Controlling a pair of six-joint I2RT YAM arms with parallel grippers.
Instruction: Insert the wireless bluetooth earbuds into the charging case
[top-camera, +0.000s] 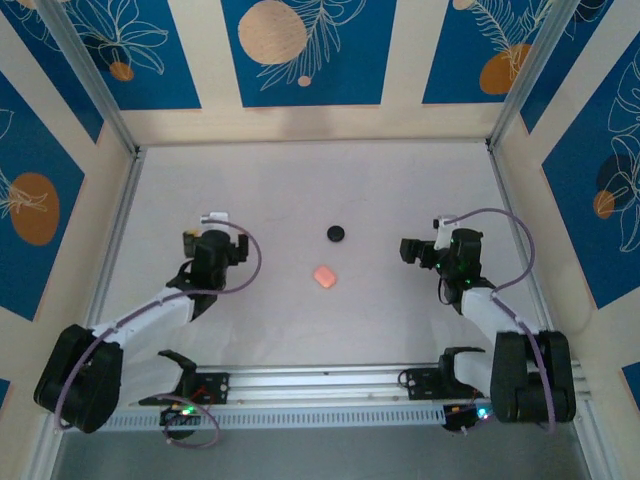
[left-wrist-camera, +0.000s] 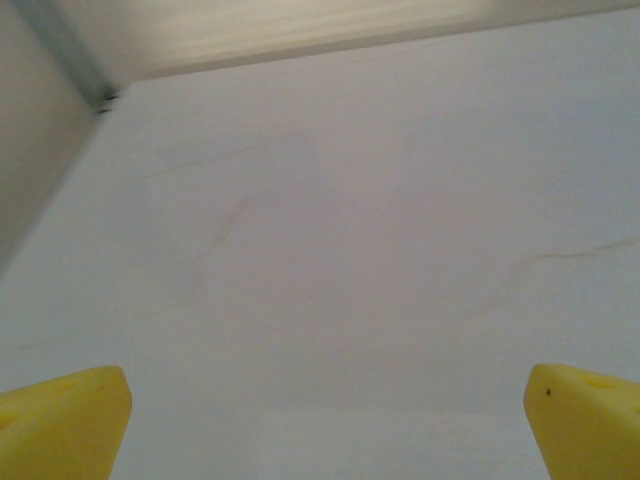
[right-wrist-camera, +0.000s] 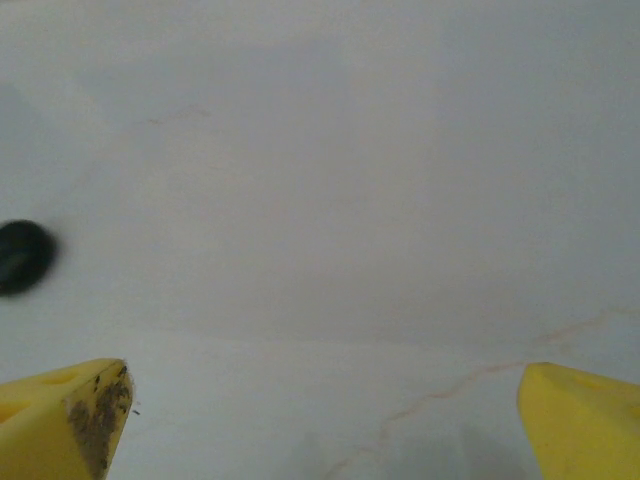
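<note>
The charging case (top-camera: 324, 275), a small salmon-pink rounded box, lies closed on the white table between the two arms. The earbuds are out of view. My left gripper (top-camera: 214, 224) is to the left of the case and well apart from it. In the left wrist view that gripper (left-wrist-camera: 328, 388) is open, with its yellow fingertips (left-wrist-camera: 70, 420) wide apart and bare table between them. My right gripper (top-camera: 444, 228) is to the right of the case, also apart from it. In the right wrist view it (right-wrist-camera: 325, 372) is open over bare table, nothing between its yellow fingers (right-wrist-camera: 70, 415).
A black round disc (top-camera: 337, 234) lies just behind the case; it also sits at the left edge of the right wrist view as a dark blur (right-wrist-camera: 22, 257). Patterned walls close the table (top-camera: 400, 190) on three sides. A metal rail (top-camera: 320, 378) runs along the near edge.
</note>
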